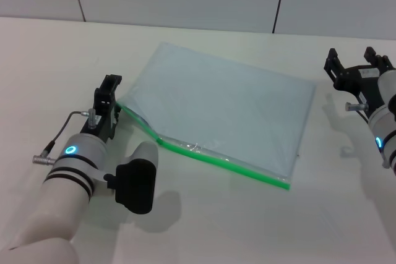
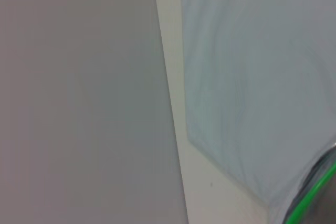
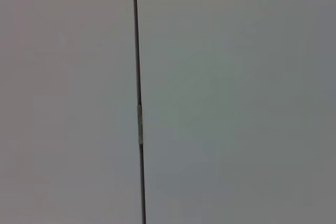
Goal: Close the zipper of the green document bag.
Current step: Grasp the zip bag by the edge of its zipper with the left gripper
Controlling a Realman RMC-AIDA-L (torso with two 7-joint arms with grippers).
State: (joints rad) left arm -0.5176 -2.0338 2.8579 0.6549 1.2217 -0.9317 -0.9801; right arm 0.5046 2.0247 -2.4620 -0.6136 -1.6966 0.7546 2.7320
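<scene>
left gripper (image 1: 113, 108): its fingertips sit at the corner of the green document bag (image 1: 223, 109); it is too small to tell if they pinch it or stand apart
zipper (image 1: 210, 156): the slider tab is too small to pick out; the end near the left gripper is partly hidden behind the arm
right gripper (image 1: 356, 66): cut off by the picture's edge; fingers wide apart
left wrist view: the bag fills most of the right half; a small piece of green strip (image 2: 310, 198) is cut off at the corner; no fingers show
right wrist view: only the wall (image 3: 236, 98) and a dark seam (image 3: 138, 98); no fingers show

No legible text, labels, brand marks, numbers or signs appear in the head view, the left wrist view or the right wrist view
</scene>
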